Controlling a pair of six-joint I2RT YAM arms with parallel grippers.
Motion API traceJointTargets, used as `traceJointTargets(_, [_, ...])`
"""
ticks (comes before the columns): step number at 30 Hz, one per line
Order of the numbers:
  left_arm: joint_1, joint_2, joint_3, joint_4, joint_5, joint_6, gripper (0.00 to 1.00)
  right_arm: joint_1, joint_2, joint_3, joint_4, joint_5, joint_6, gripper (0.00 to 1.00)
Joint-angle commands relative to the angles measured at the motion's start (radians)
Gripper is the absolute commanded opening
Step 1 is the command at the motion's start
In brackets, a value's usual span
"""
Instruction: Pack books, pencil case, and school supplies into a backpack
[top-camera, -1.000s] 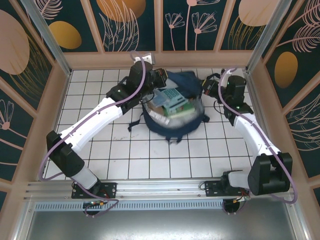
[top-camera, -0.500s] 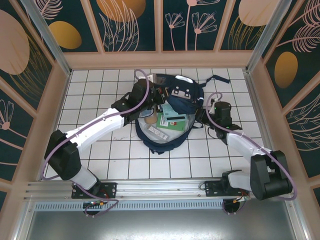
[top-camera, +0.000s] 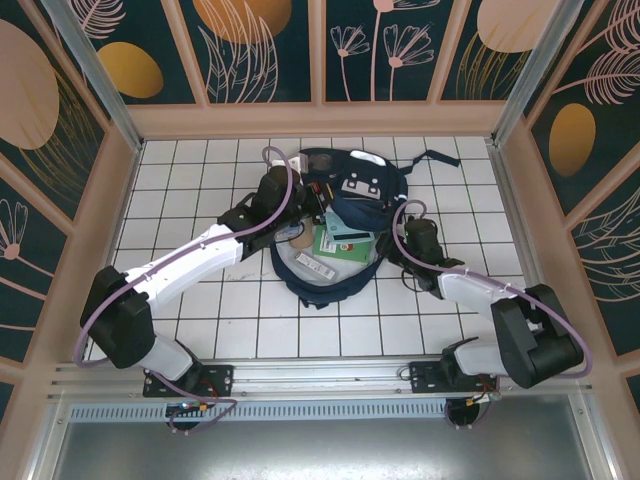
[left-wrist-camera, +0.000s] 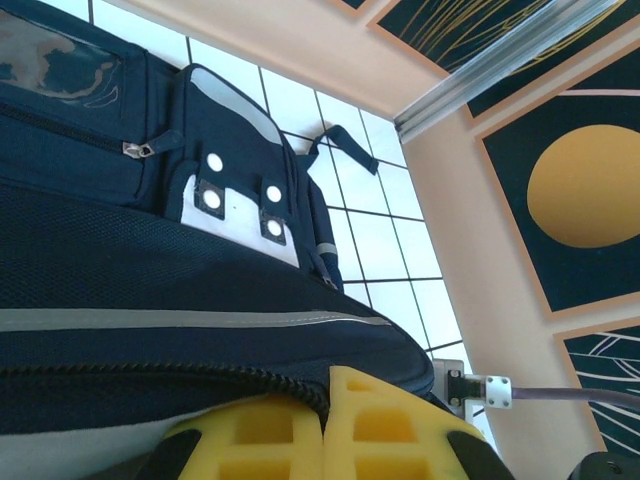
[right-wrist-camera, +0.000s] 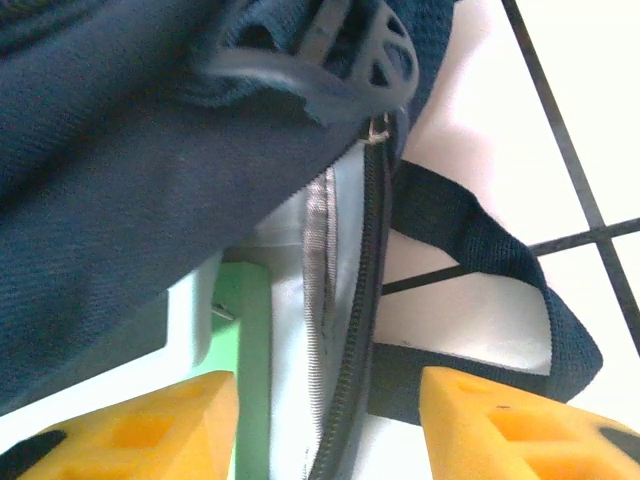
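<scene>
- Top external view: the backpack (top-camera: 352, 208) lies on the white-tiled desk (top-camera: 200, 200), centre of frame and slightly toward the top, with its main compartment unzipped and gaping toward the bottom of the frame.
- Inside the opening, a green book (top-camera: 345, 240) lies flat. A long white packet (top-camera: 318, 265) sits just below and to the left of it, on the pale lining.
- Backpack appearance: navy fabric, grey-white reflective stripe, and a front pocket with a white patch and four snap studs (left-wrist-camera: 240, 205). A dark strap trails onto the desk at the upper right.
- Left end effector (left-wrist-camera: 325, 432): yellow fingers pressed together. The zip edge runs straight into them, so I judge it is pinching the backpack rim.
- Right end effector (right-wrist-camera: 325, 430): fingers apart and holding nothing. The zip teeth (right-wrist-camera: 372, 300) and a dark strap (right-wrist-camera: 480, 250) lie between them.
- Risk 1: the rim beside the right end effector is unsupported. It could sag, or the navy flap could fall over the opening and block further packing.
- Risk 2: if the right fingers close here, they may catch the strap rather than the rim, and a pull would then drag the whole bag.
- Risk 3: the left pinch is on thin fabric at the zip, so a sideways tug could slip it free.
</scene>
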Motion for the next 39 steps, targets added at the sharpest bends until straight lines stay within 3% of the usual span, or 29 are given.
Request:
traceJointTargets(1, [0.007,-0.026,-0.010,0.072,0.009,-0.011,0.00,0.033,0.034,-0.042,0.043,0.038,0.065,0.57])
traceJointTargets(4, [0.007,-0.027,-0.016,0.073,0.014,-0.014,0.00,0.056,0.065,-0.059,0.091,0.037,0.083,0.52])
traceJointTargets(7, [0.007,-0.030,-0.021,0.070,0.021,-0.014,0.00,0.056,0.098,-0.026,0.092,0.038,0.070,0.30])
traceJointTargets(10, [0.007,-0.041,-0.037,0.080,0.037,-0.026,0.00,0.051,0.105,0.031,0.047,0.108,0.025,0.00])
traceJointTargets(19, [-0.028,-0.048,-0.070,0.160,0.050,-0.105,0.00,-0.143,0.157,0.233,-0.058,0.106,-0.146,0.00])
traceJointTargets(26, [-0.080,0.087,0.003,0.278,0.029,-0.190,0.00,-0.273,0.257,0.419,-0.122,0.049,-0.217,0.00])
traceJointTargets(27, [-0.081,0.107,0.022,0.273,0.034,-0.192,0.00,-0.277,0.262,0.428,-0.133,0.047,-0.217,0.02])
traceJointTargets(28, [-0.081,0.124,0.037,0.266,0.031,-0.195,0.00,-0.276,0.257,0.428,-0.135,0.018,-0.213,0.15])
traceJointTargets(31, [-0.081,0.152,0.046,0.268,0.031,-0.185,0.00,-0.257,0.205,0.371,-0.113,0.000,-0.196,0.37])
traceJointTargets(33, [-0.081,0.158,0.051,0.256,0.045,-0.165,0.20,-0.247,0.147,0.313,-0.106,0.016,-0.175,0.46])
traceJointTargets(36, [-0.081,0.135,0.046,0.233,0.062,-0.128,0.37,-0.230,0.030,0.208,-0.083,0.015,-0.147,0.48])
traceJointTargets(39, [-0.081,0.070,0.021,0.181,0.022,-0.084,0.43,-0.171,-0.087,0.123,-0.066,0.001,-0.148,0.48])
